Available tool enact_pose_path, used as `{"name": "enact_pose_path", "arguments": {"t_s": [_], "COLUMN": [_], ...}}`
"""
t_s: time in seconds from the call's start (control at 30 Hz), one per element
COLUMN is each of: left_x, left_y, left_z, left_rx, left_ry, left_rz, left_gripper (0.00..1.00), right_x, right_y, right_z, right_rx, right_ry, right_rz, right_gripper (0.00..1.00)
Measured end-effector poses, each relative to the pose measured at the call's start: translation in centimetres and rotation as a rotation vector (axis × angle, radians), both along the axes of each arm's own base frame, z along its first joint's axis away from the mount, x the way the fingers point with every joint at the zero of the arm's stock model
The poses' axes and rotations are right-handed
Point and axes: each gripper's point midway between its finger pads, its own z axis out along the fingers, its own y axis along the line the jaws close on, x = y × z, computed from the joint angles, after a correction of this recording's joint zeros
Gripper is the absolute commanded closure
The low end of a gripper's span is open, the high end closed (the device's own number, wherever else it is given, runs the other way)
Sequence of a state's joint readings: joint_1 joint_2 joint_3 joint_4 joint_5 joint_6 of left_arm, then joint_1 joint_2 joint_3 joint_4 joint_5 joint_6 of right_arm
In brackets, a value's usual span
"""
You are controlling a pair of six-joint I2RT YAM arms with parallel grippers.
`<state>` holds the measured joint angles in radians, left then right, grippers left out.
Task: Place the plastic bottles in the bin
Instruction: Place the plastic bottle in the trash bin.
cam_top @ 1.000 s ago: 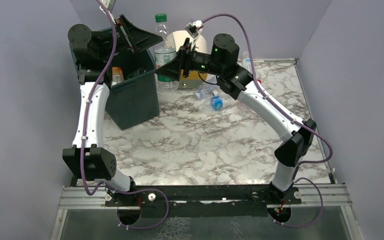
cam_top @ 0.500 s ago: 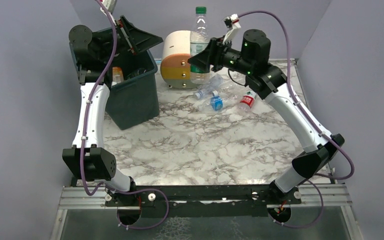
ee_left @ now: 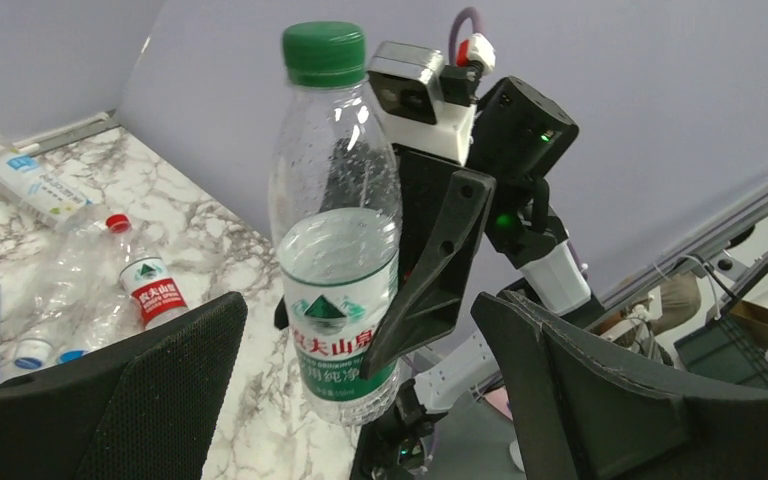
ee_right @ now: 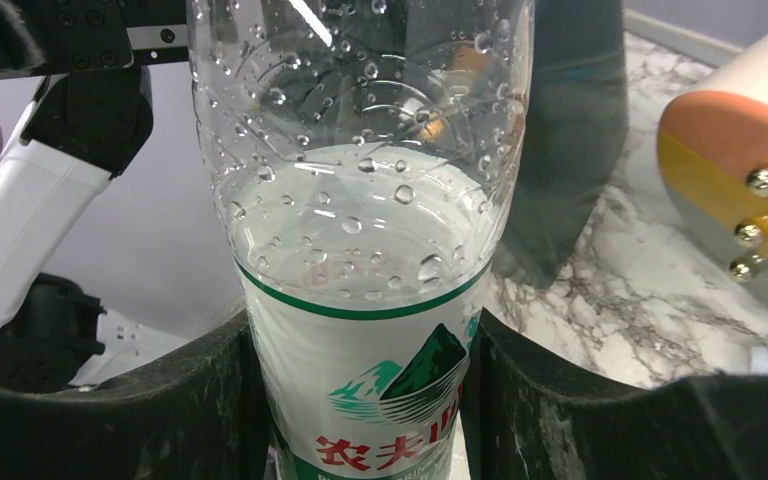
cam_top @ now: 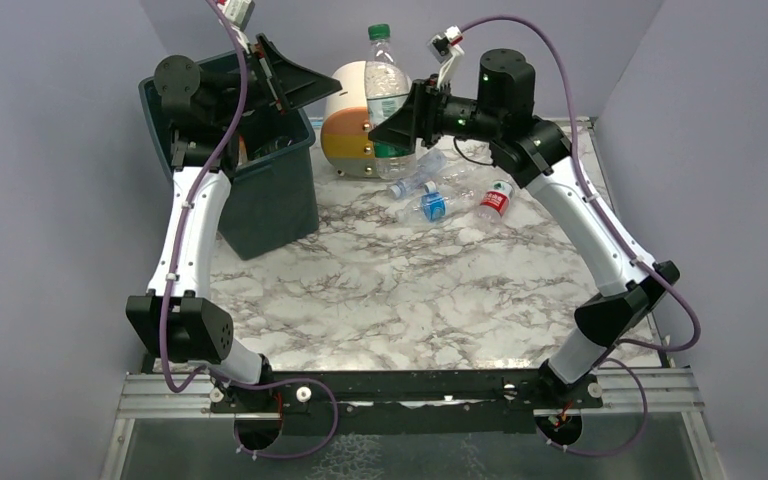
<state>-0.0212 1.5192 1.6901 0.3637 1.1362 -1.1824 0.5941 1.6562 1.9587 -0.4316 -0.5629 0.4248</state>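
My right gripper (cam_top: 392, 120) is shut on a clear plastic bottle (cam_top: 384, 85) with a green cap and a green label, and holds it upright in the air in front of the drawer unit. In the right wrist view the bottle (ee_right: 360, 250) is empty but for droplets, and both pads (ee_right: 140, 410) press its label. The dark green bin (cam_top: 265, 195) stands at the back left. My left gripper (cam_top: 295, 85) hangs open over the bin's rim, with nothing between its fingers (ee_left: 110, 400); its camera faces the held bottle (ee_left: 340, 260). At least four more bottles (cam_top: 432, 205) lie on the marble.
A round cream, orange and yellow drawer unit (cam_top: 348, 130) stands right of the bin, behind the held bottle. A red-label bottle (cam_top: 495, 200) lies under the right arm. Pale purple-grey walls close in the back and both sides.
The right arm swung the held bottle from beside the bin to the right, then a little back left. The left gripper shifted slightly right above the bin and stayed open.
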Motion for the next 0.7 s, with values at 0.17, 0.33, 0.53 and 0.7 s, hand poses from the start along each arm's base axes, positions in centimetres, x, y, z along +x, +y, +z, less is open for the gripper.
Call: {"name": "enact_pose_path", "arguments": {"t_s": [0.17, 0.33, 0.53, 0.7], "left_x": [-0.7, -1.3, -1.2, -1.2], "left_y": [-1.1, -2.0, -2.0, -2.6], "left_z": [0.2, 0.3, 0.1, -0.7], "left_rx": [-0.004, -0.005, -0.003, 0.001], "left_ry": [-0.007, -0.015, -0.020, -0.007], "left_rz": [-0.034, -0.062, -0.059, -0.075], "left_gripper": [0.01, 0.01, 0.01, 0.01], "right_x": [-0.7, -1.5, -2.5, -4.0], "right_y": [0.9, 2.2, 3.5, 4.9], "right_z": [-0.7, -1.3, -0.3, -0.2], "right_rx": [-0.008, -0.014, -0.004, -0.002], "right_ry": [0.034, 0.054, 0.038, 0.039], "right_rz": [0.083, 0.142, 0.185, 0.238], "right_gripper": [0.72, 0.72, 0.71, 0.71]}}
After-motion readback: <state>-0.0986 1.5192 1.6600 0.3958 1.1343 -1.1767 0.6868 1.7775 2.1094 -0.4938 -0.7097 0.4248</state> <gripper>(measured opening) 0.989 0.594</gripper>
